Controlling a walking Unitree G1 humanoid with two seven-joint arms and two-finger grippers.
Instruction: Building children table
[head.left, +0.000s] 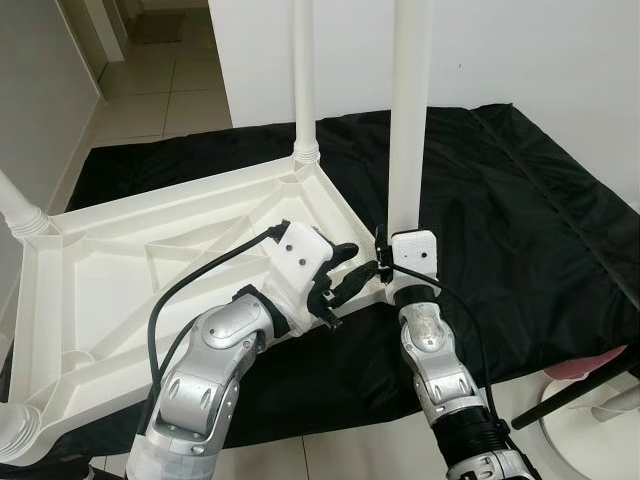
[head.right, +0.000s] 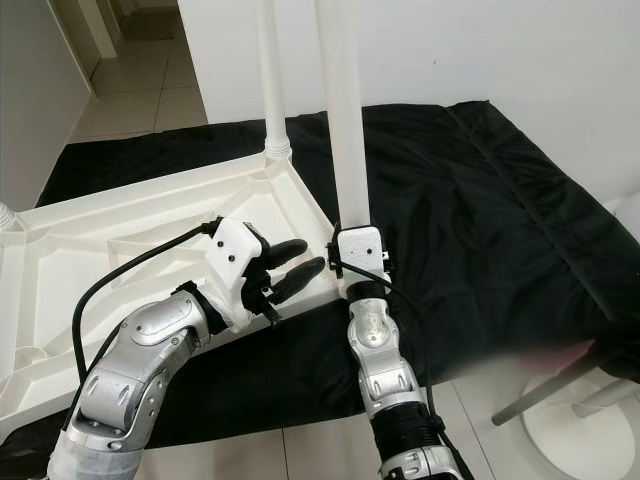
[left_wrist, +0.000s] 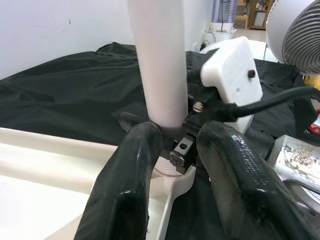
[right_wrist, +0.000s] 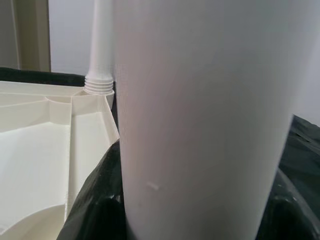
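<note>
R pincer (head.left: 384, 262) clamps table leg (head.left: 410, 110).

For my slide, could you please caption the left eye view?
Right gripper holds a leg upright at the upturned table's corner; left gripper reaches in.

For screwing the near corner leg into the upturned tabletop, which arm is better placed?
Probably the right. Its right claw is already against the base of the leg at the tabletop corner, and its wrist view looks straight at the leg. The left claw hangs open beside it.
</note>
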